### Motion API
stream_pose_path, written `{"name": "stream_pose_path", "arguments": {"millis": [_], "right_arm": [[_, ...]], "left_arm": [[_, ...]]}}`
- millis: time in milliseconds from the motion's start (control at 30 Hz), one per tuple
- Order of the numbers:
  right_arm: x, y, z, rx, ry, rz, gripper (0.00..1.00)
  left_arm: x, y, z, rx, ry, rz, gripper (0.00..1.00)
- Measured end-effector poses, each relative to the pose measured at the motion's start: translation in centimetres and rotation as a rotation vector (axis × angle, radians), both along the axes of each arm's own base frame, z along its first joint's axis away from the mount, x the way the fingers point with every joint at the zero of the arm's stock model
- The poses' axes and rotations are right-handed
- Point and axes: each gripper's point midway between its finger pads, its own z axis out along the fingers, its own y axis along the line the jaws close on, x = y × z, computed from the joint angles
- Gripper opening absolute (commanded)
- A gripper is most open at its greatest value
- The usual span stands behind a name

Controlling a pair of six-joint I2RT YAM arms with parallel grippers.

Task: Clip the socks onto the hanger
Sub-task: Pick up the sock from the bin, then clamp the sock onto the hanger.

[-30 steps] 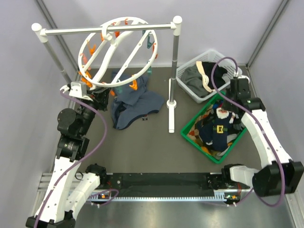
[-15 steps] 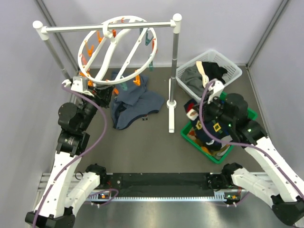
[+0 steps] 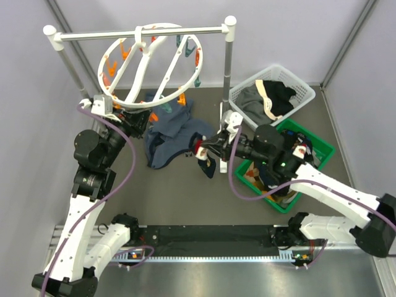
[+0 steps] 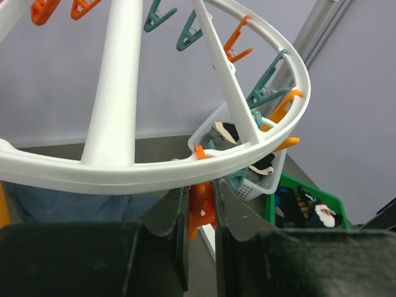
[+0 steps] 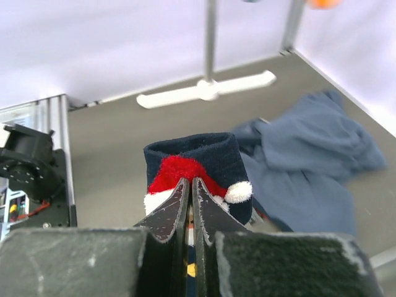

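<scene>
**Free room and obstacles.** Bare desk (image 3: 185,198) lies open along the near side, between the arm bases and the blue-grey garment (image 3: 176,133). The right post (image 3: 228,86) of the rack (image 3: 93,38) and its foot (image 3: 223,167) stand mid-desk. The right fingers (image 5: 167,213), shut on a sock (image 5: 195,154), sit just left of that foot, with the right arm (image 3: 309,179) reaching across its near side. The hanger (image 3: 151,65) fills the space under the rack at far left, clips (image 4: 189,34) lining its rim. The left fingers (image 4: 170,213) pinch an orange clip (image 4: 199,207) at its lower rim. A white basket (image 3: 242,102) and green bin (image 3: 317,138) occupy the right side.
</scene>
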Motion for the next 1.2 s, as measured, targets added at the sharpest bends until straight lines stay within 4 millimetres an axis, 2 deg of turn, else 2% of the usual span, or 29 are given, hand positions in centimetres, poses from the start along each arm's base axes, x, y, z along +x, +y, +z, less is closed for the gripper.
{"name": "stream_pose_path", "arguments": {"millis": [233,300,500,600,833,1200], "right_arm": [[0.2,4.8,0.0,0.051,-0.04,0.084,0.0],[0.4,5.6,0.7,0.078,-0.059,0.092,0.0],[1.3,7.2,4.5,0.193,-0.121,0.105,0.0],[1.8,8.1,5.6,0.228,-0.138,0.114,0.0],[2.4,9.4,5.4,0.244,-0.131,0.129,0.0],[2.4,9.6,5.3,0.248,-0.124,0.138,0.0]], "left_arm": [[-0.2,-0.5,0.3,-0.042,0.019,-0.03,0.0],[-0.2,-0.7,0.3,-0.052,0.028,-0.04,0.0],[-0.2,-1.1,0.1,-0.073,0.048,-0.063,0.0],[-0.3,-1.2,0.1,-0.081,0.052,-0.071,0.0],[-0.4,-1.4,0.3,-0.101,0.06,-0.082,0.0],[-0.7,-1.5,0.7,-0.126,0.056,-0.095,0.0]]}}
